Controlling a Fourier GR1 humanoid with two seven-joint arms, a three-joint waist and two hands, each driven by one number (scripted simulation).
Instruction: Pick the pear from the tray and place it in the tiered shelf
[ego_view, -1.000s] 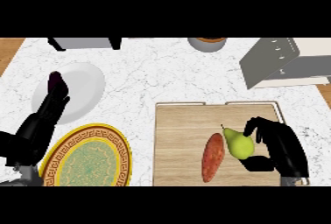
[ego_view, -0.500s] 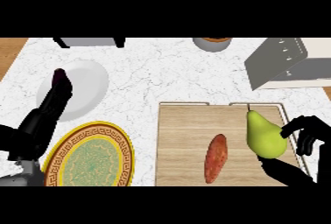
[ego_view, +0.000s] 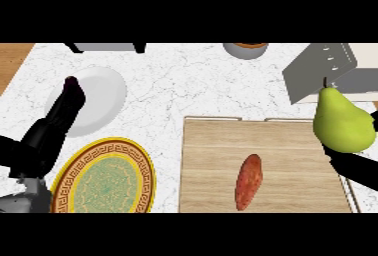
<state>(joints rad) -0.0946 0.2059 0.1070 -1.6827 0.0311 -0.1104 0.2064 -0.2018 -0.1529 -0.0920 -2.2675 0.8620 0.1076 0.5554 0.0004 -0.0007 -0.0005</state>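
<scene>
Pear (ego_view: 342, 123) sits atop right robot hand (ego_view: 353, 168), above tray (ego_view: 214, 165) edge; grip not discernible

Between the wooden tray (ego_view: 214, 150) and the grey tiered shelf (ego_view: 325, 70) lies a band of bare marble counter (ego_view: 192, 85). On the tray only a sweet potato (ego_view: 247, 181) lies, mid-board. A bowl (ego_view: 246, 49) stands at the far edge, left of the shelf. The white plate (ego_view: 100, 100) and patterned plate (ego_view: 107, 180) fill the counter's left side.
</scene>
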